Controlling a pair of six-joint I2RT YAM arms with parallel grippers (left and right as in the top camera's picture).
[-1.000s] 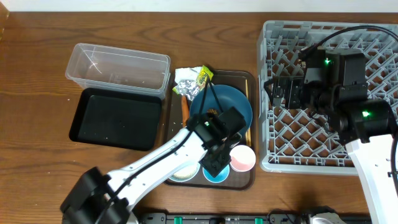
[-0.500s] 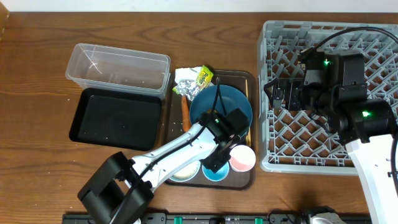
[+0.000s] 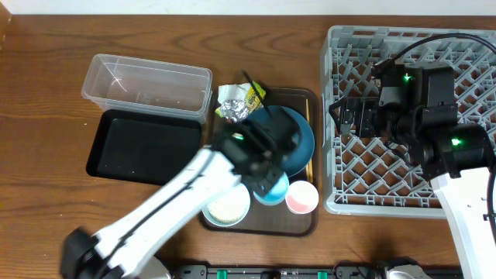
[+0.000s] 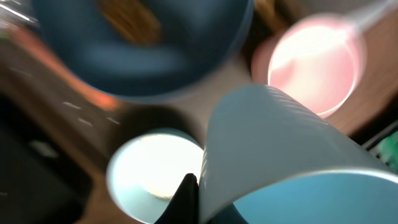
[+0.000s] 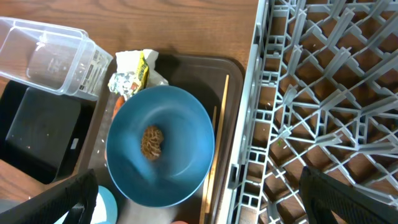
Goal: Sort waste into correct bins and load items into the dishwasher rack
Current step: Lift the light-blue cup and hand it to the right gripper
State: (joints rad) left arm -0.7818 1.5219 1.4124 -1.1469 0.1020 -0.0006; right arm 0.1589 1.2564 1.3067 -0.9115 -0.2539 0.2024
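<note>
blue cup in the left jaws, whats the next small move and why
Probably carry the blue cup rightward toward the dishwasher rack, keeping it high. The left gripper looks shut on it, holding it up beside the white bowl, and the pink cup stands between it and the rack.

My left hand (image 3: 266,177) now carries the blue-inside cup (image 3: 272,191) off its spot at the near edge of the brown tray (image 3: 267,223). The cup sits farther from me than a second ago, overlapping the near rim of the blue plate (image 3: 301,133), and in the wrist view it hangs tilted in my grip. The arm has swung to the left, its long link blurred and now running in from the near-left corner. That uncovers the white bowl (image 3: 227,208), which the arm mostly hid before, and leaves bare tray where the cup stood.
</note>
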